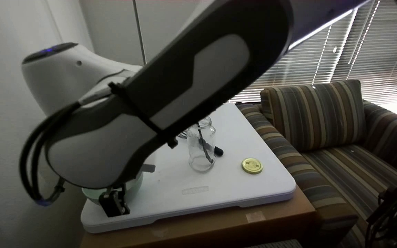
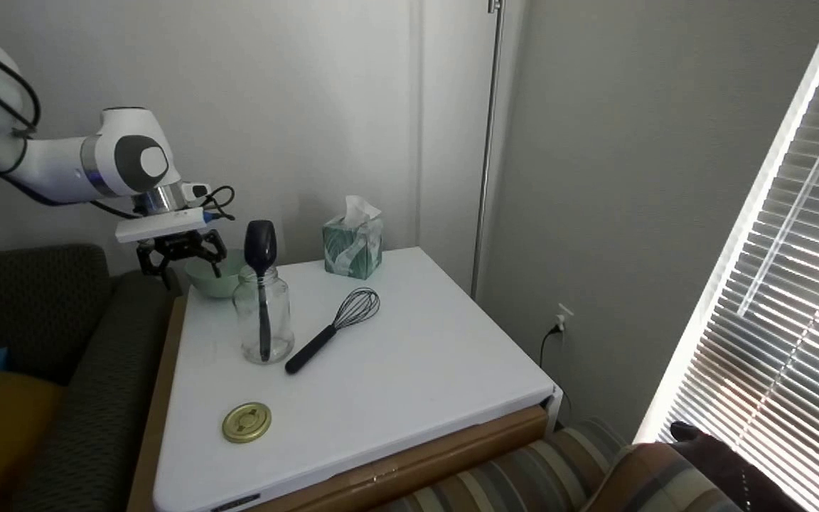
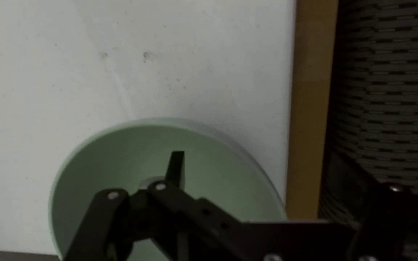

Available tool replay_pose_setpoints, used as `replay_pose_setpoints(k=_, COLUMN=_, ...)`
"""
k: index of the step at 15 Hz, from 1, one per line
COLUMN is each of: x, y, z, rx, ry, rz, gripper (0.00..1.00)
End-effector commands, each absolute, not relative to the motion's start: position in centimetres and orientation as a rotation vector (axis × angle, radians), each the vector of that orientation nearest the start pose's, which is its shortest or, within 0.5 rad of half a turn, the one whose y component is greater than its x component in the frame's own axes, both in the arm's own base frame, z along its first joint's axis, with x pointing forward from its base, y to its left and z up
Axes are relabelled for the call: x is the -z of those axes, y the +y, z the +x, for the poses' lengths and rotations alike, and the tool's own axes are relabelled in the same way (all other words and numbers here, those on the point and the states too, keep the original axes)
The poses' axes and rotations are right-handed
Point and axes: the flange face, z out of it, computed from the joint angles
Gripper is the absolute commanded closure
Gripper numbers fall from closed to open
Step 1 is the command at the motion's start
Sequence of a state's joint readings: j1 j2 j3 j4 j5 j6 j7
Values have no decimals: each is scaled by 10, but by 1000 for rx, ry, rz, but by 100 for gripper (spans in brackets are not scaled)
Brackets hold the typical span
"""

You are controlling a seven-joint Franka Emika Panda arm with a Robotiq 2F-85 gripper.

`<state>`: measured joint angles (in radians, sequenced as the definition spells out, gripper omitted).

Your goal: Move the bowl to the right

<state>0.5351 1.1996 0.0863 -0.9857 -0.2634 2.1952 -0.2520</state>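
The pale green bowl [image 2: 212, 286] stands on the white table at its far corner, near the wall, in an exterior view. In an exterior view the arm hides most of the bowl [image 1: 134, 188]. My gripper [image 2: 193, 276] is open, with its fingers spread, pointing down at the bowl's sofa side. In the wrist view the bowl [image 3: 216, 163] fills the lower middle. There my open gripper [image 3: 261, 163] has one finger over the bowl's inside and the other past the table edge. The rim shows between the fingers. Whether they touch the bowl cannot be told.
A glass jar [image 2: 246, 323] holding a dark spoon [image 2: 261, 245] stands close to the bowl. A whisk [image 2: 331, 333], a yellow lid [image 2: 247, 422] and a tissue box [image 2: 352, 249] are on the table [image 2: 409, 341]. A dark sofa [image 2: 89, 384] borders the bowl's side.
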Motion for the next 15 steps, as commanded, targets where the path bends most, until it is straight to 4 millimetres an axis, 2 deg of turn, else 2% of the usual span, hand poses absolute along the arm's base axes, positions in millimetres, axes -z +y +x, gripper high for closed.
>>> replay_pose_setpoints(k=1, x=-83, y=403, z=661, rx=66, ry=-1549, rz=-2926, gripper=0)
replay_pose_setpoints(k=5, x=-65, y=397, z=667, rx=84, ry=-1529, rz=-2913, gripper=0)
replay_pose_setpoints(k=6, x=-64, y=398, z=668, rx=88, ry=-1529, rz=-2910, gripper=25)
replay_pose_setpoints(k=7, x=-63, y=399, z=668, rx=88, ry=-1530, rz=-2910, gripper=27)
replay_pose_setpoints(k=15, x=-72, y=405, z=673, rx=104, ry=-1554, rz=-2922, gripper=84)
